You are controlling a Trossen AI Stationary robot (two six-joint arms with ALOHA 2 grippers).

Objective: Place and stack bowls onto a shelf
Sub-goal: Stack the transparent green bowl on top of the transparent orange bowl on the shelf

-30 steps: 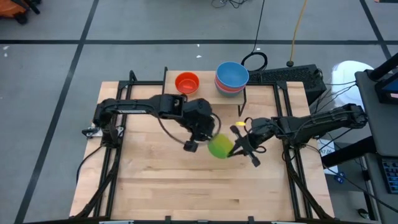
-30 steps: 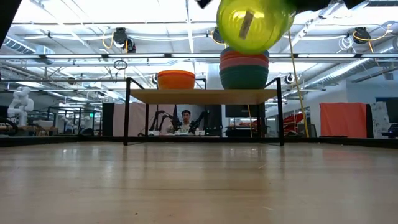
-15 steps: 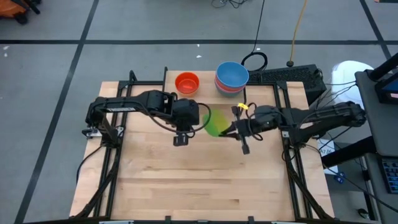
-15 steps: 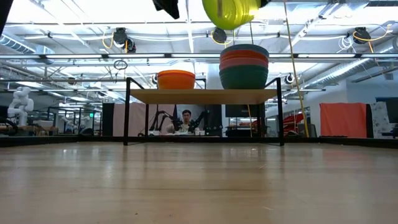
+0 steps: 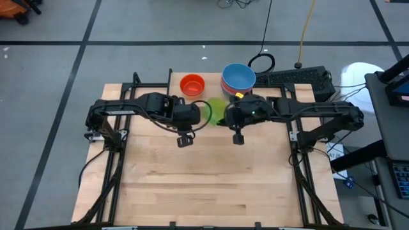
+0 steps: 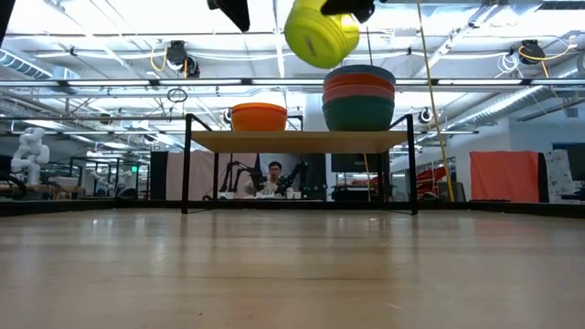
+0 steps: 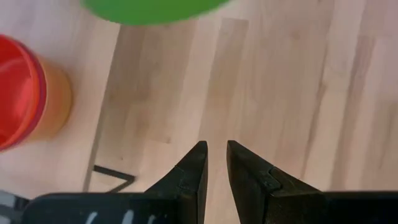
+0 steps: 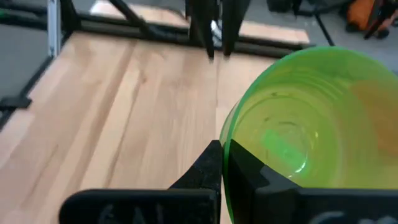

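The green bowl (image 5: 216, 112) (image 6: 320, 35) is in the air in front of the shelf (image 6: 302, 141), higher than its board, with my right gripper (image 8: 227, 163) shut on it. On the shelf stand an orange-red bowl (image 5: 192, 84) (image 6: 259, 116) and a stack of bowls with a blue one on top (image 5: 238, 76) (image 6: 358, 97). My left gripper (image 7: 216, 154) (image 5: 185, 121) is partly open and holds nothing, to the left of the green bowl and apart from it. The other bowls' colours show at the side of the stack. My right gripper pinches the green bowl's rim (image 8: 225, 146), one finger inside the bowl and one outside. It comes from the table's right side. The bowl is lifted clear and tilted, its base (image 6: 311, 41) turned toward the table's near side.
The shelf's black legs (image 6: 187, 164) (image 6: 411, 164) stand on the far part of the tabletop (image 5: 204, 185). Between the orange-red bowl and the stack a strip of shelf board (image 5: 211, 91) is bare. Black frame rails (image 5: 108, 172) run along the table's sides.
My right gripper has carried the green bowl toward the table's far edge and a little left, toward the shelf, and the bowl has tipped. My left gripper has drawn back toward the table's left and far side, away from the bowl.
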